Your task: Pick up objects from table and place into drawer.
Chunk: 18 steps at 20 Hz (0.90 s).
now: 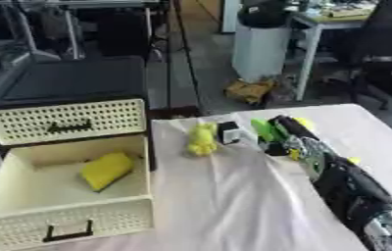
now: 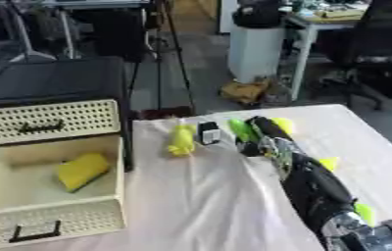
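My right hand [image 1: 272, 139] reaches toward the table's far edge, fingers at a bright green plastic piece [image 1: 262, 130]. Just left sit a small black-and-white cube [image 1: 229, 132] and a yellow soft toy [image 1: 203, 139]. Both eye views show yellow-green bits [image 2: 364, 213] beside my forearm. The open cream perforated drawer [image 1: 62, 228] holds a yellow sponge [image 1: 107, 169].

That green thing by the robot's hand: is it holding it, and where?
Cannot be told: the right hand reaches the green object, just right of the small black-and-white cube, but whether its fingers close on it is hidden.

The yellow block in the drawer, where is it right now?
The yellow block lies inside the open lower drawer at the table's left, near its right wall.
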{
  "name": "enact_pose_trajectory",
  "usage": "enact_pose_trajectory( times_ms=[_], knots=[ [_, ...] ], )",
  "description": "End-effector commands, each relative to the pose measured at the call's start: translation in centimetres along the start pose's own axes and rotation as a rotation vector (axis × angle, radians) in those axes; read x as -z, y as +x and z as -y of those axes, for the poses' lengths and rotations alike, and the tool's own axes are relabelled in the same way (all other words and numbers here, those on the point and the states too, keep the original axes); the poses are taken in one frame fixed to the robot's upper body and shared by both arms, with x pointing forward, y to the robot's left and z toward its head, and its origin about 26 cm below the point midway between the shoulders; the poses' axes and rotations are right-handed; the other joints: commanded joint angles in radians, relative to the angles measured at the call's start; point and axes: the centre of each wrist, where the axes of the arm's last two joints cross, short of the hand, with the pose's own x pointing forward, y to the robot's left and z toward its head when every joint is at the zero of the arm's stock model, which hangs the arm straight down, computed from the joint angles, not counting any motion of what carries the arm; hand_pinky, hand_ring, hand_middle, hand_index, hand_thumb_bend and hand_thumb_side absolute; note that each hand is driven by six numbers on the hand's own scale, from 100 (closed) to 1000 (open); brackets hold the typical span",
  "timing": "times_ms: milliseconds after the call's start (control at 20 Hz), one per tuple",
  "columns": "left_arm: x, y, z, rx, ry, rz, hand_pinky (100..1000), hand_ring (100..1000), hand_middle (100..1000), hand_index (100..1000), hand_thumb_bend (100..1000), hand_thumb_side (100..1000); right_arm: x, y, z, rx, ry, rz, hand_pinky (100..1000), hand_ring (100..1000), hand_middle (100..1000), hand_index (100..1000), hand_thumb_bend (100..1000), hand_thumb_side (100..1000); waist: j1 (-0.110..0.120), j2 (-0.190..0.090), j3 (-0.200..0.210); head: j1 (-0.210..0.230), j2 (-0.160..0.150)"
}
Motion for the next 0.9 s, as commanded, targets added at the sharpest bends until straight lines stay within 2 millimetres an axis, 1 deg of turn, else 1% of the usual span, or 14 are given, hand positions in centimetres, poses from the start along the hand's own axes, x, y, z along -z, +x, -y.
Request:
enact_pose_trajectory(
  times_ms=[50, 100, 200, 350, 450, 600, 650, 700, 750, 800, 850, 900],
  knots=[
    [-0.1, 0.3, -0.8, 0.027, 0.006, 0.009, 100, 100, 100, 715, 540, 1000, 1.0, 1.7, 3.5, 0.025, -0.12, 0.092, 162, 401, 568, 622, 100, 221, -0.002, -0.016, -0.003, 0.0, 0.005],
    [-0.2, 0.3, -0.8, 0.028, 0.005, 0.009, 100, 100, 100, 715, 540, 1000, 1.2, 2.5, 3.9, 0.031, -0.131, 0.135, 158, 398, 567, 622, 100, 225, -0.002, -0.018, -0.003, 0.001, 0.005],
    [-0.2, 0.2, -0.9, 0.029, 0.004, 0.006, 100, 100, 100, 714, 540, 1000, 1.6, 4.7, 5.0, 0.038, -0.141, 0.249, 154, 395, 567, 621, 100, 227, -0.003, -0.021, -0.004, 0.004, 0.007],
    [-0.3, 0.2, -0.8, 0.028, 0.004, 0.005, 100, 100, 100, 714, 540, 1000, 2.0, 8.5, 6.2, 0.043, -0.131, 0.415, 154, 393, 567, 620, 100, 229, -0.004, -0.025, -0.005, 0.005, 0.01],
    [-0.3, 0.1, -0.9, 0.028, 0.004, 0.005, 100, 100, 100, 714, 540, 1000, 1.9, 9.6, 6.7, 0.05, -0.121, 0.448, 154, 393, 567, 620, 100, 229, -0.004, -0.026, -0.006, 0.006, 0.01],
    [-0.3, 0.1, -0.9, 0.028, 0.004, 0.005, 100, 100, 100, 714, 540, 1000, 1.9, 10.0, 7.1, 0.056, -0.113, 0.456, 154, 393, 567, 620, 100, 229, -0.004, -0.026, -0.006, 0.006, 0.01],
    [-0.2, 0.3, -0.7, 0.024, -0.001, 0.015, 100, 100, 100, 716, 533, 1000, 1.9, 10.6, 7.1, 0.059, -0.112, 0.472, 165, 398, 576, 624, 100, 229, 0.001, -0.03, -0.001, -0.012, 0.013],
    [0.1, 0.4, -0.4, 0.013, -0.015, 0.031, 100, 100, 100, 716, 534, 1000, 2.1, 12.0, 7.3, 0.063, -0.109, 0.519, 166, 398, 576, 625, 100, 228, 0.007, -0.033, 0.014, -0.032, 0.014],
    [0.3, 0.6, -0.2, 0.005, -0.027, 0.046, 100, 100, 100, 716, 534, 1000, 2.3, 14.2, 7.4, 0.062, -0.105, 0.586, 166, 398, 578, 627, 100, 227, 0.011, -0.033, 0.034, -0.048, 0.012],
    [0.4, 0.7, -0.2, 0.002, -0.033, 0.053, 100, 100, 100, 716, 533, 1000, 2.5, 16.4, 7.4, 0.055, -0.096, 0.656, 168, 399, 580, 628, 100, 227, 0.013, -0.03, 0.043, -0.054, 0.01],
    [0.5, 0.7, -0.2, 0.0, -0.034, 0.057, 100, 100, 100, 715, 531, 1000, 2.6, 18.3, 6.9, 0.05, -0.069, 0.715, 170, 402, 582, 631, 100, 208, 0.015, -0.029, 0.048, -0.057, 0.008],
    [0.5, 0.8, -0.2, -0.001, -0.033, 0.06, 100, 100, 100, 715, 532, 1000, 2.7, 19.9, 6.0, 0.049, -0.032, 0.764, 170, 402, 583, 631, 100, 226, 0.017, -0.028, 0.05, -0.058, 0.008]
  ],
)
